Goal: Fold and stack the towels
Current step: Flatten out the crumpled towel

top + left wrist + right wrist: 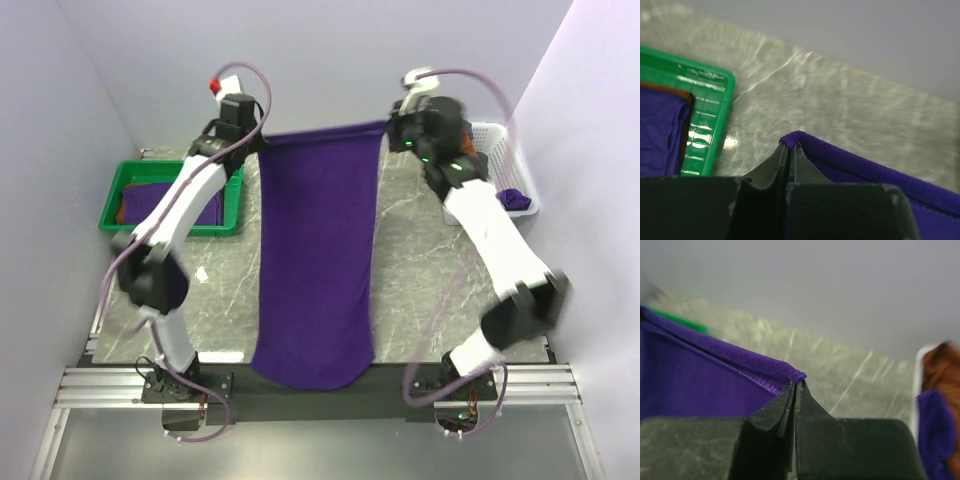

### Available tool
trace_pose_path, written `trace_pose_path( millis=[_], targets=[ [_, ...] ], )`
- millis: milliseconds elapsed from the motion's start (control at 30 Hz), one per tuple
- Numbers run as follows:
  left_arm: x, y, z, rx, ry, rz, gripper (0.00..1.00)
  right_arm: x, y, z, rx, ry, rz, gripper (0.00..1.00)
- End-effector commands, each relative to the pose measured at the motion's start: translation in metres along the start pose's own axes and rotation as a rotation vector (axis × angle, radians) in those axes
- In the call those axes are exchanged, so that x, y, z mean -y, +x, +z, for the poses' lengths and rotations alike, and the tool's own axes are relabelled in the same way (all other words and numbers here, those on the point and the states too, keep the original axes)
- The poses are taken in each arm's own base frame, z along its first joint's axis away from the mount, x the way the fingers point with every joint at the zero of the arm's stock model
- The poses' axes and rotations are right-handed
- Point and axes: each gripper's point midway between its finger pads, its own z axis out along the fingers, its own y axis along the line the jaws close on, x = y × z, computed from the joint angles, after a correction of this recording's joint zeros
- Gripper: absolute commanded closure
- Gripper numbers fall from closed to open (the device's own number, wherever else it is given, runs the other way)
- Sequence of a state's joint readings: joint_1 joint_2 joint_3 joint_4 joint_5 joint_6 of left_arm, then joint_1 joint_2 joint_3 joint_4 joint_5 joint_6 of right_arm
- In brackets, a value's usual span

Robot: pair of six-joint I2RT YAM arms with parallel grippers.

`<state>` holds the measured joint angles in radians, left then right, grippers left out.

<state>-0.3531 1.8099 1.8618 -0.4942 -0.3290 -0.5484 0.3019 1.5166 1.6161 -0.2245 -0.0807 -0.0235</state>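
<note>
A long deep purple towel (318, 260) hangs stretched between both grippers, from the far side of the table down over its near edge. My left gripper (262, 138) is shut on the towel's far left corner (791, 139). My right gripper (388, 130) is shut on its far right corner (799, 375). The far edge is pulled taut between them, lifted above the table. A folded purple towel over a rust-brown one (662, 127) lies in the green tray (132, 176). More purple and rust-brown towels (937, 405) sit in the white basket (530, 185).
The green tray (710, 130) stands at the far left, the white basket at the far right. A small white scrap (203, 272) lies on the marble table (420, 260) left of the towel. Walls close in on three sides.
</note>
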Motion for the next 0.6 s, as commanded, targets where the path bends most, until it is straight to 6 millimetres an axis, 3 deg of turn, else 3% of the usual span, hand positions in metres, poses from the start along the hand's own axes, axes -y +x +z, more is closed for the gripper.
trace_pose_path(
  millis=[0,33,100,133,200,233,400,500,533,567],
  targets=[
    [-0.010,-0.017,0.042,0.039,0.003,-0.068,1.00,0.021,-0.024,0.030,0.118,0.042,-0.001,1.00],
    [-0.011,-0.017,0.052,0.030,0.010,-0.069,1.00,0.025,-0.005,0.050,0.077,0.042,0.002,1.00],
    [-0.004,-0.015,0.073,0.018,0.041,-0.056,1.00,0.024,-0.011,0.066,0.093,0.027,0.000,1.00],
    [-0.003,-0.017,0.079,0.025,0.047,-0.052,1.00,0.025,0.003,0.082,0.069,0.023,0.002,1.00],
    [-0.002,-0.024,0.086,0.051,0.054,-0.045,1.00,0.024,-0.002,0.094,0.088,0.010,0.003,1.00],
    [-0.004,-0.024,0.090,0.057,0.047,-0.034,1.00,0.021,0.009,0.105,0.067,-0.008,0.006,1.00],
    [-0.007,-0.031,0.086,0.090,0.069,-0.020,1.00,0.016,0.010,0.117,0.075,-0.049,0.017,1.00],
    [-0.003,-0.032,0.074,0.085,0.103,-0.016,1.00,0.011,0.012,0.112,0.065,-0.070,0.019,1.00],
    [-0.001,-0.035,0.069,0.090,0.113,-0.017,1.00,0.009,0.002,0.102,0.082,-0.072,0.017,1.00],
    [-0.002,-0.032,0.065,0.083,0.121,-0.016,1.00,0.010,0.004,0.097,0.076,-0.072,0.018,1.00]
  ],
)
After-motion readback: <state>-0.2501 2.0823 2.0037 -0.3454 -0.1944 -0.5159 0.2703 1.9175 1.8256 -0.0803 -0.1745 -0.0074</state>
